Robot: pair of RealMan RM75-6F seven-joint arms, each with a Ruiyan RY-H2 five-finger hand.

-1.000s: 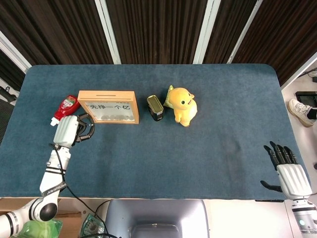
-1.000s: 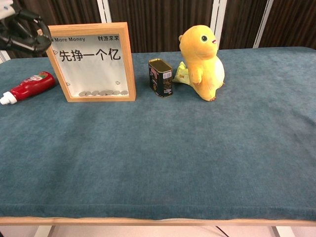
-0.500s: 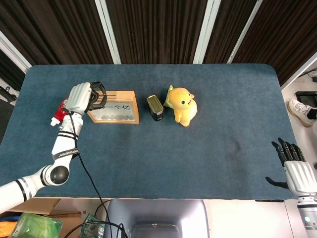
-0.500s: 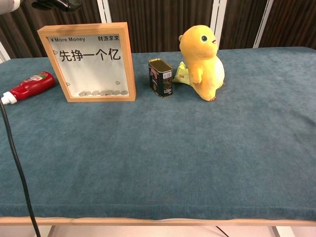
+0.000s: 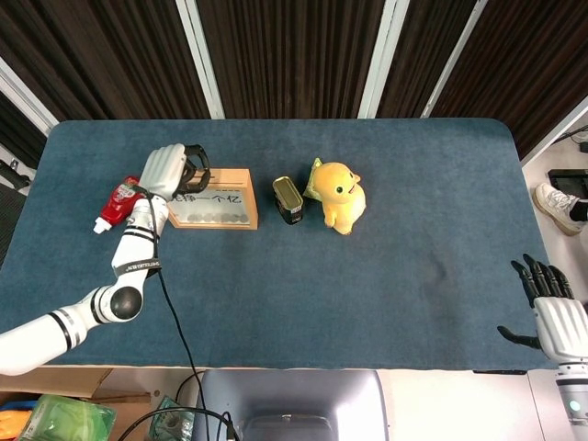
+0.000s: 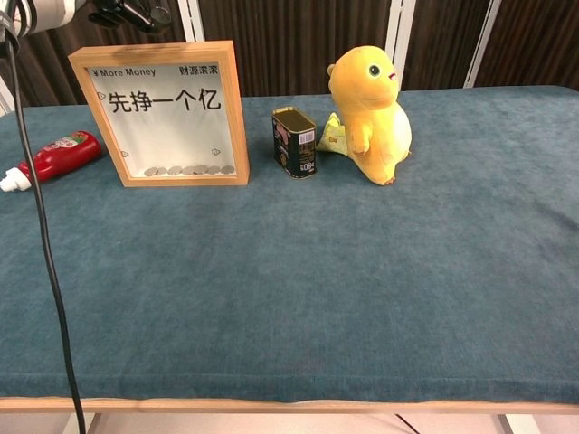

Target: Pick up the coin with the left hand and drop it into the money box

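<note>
The money box [image 5: 213, 209] is a wooden frame with a clear front and several coins lying at its bottom; it stands upright at the table's back left [image 6: 167, 113]. My left hand [image 5: 173, 169] hovers above the box's top left corner with its fingers curled in. In the chest view its dark fingertips [image 6: 127, 11] pinch a small round disc, the coin [image 6: 160, 13], just above the box's top edge. My right hand [image 5: 551, 312] rests open at the table's near right corner, fingers spread, holding nothing.
A red ketchup bottle [image 5: 119, 202] lies left of the box. A dark tin can [image 5: 288, 199] and a yellow plush toy [image 5: 338, 196] stand right of it. The left arm's cable [image 6: 41, 226] hangs down at the chest view's left side.
My left hand has risen a little from beside the box's left side and moved back and rightward over the box's top. My right hand has drifted slightly to the right.
</note>
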